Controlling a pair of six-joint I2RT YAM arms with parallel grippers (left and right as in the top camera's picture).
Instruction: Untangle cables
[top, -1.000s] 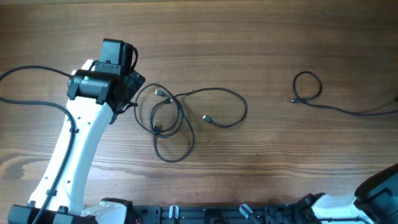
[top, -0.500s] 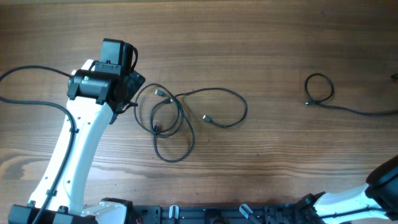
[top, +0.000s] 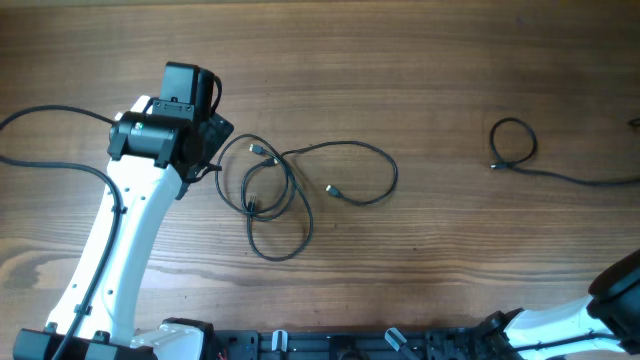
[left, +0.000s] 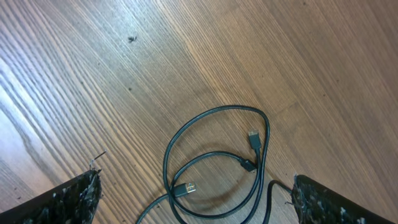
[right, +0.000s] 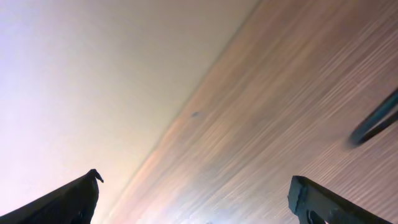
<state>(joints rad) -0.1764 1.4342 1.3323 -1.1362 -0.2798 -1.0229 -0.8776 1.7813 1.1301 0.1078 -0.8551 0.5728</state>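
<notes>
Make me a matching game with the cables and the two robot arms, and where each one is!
Things:
1. tangled cables
2. lone cable
3. left arm
4. right arm

Places:
A. bottom right corner of the overhead view
B. middle of the table, looped over each other
C. far right, with one small loop
D. just left of the tangle, fingers open and empty

Pairs: 1-B, 2-C, 3-D, 4-A.
</notes>
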